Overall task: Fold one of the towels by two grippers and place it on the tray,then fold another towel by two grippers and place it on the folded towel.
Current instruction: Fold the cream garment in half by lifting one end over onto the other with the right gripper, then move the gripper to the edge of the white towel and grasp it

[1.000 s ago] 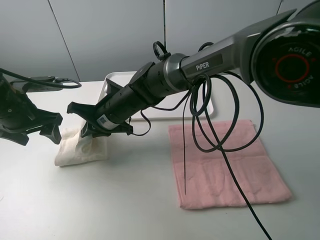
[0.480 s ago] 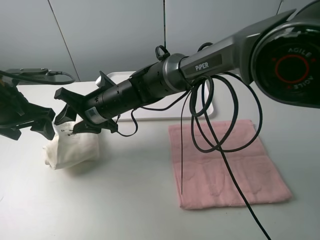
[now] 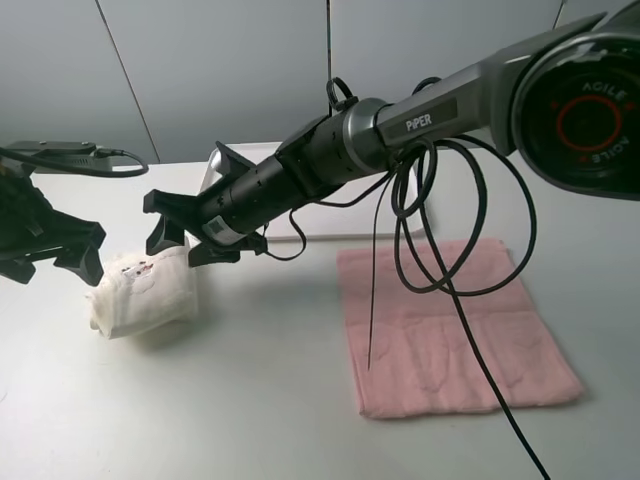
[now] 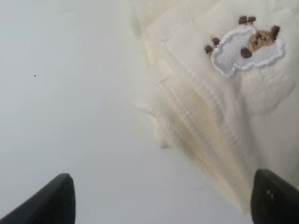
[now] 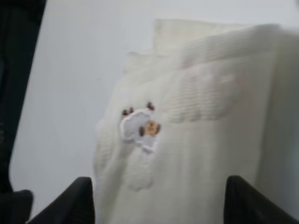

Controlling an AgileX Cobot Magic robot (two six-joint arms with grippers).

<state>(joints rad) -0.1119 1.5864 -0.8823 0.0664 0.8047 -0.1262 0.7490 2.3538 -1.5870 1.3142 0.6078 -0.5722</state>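
The folded towel (image 3: 145, 292) lies left, the other towel (image 3: 450, 335) right, the tray (image 3: 340, 225) behind them.

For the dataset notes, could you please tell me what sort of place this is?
Probably a robotics lab bench: a cabled robot arm marked PiPER reaches over a white table, with plain grey wall panels behind.

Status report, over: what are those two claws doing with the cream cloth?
Left gripper, right gripper open. Folded cream terry towel on table, off white plastic tray. Nothing blocking.
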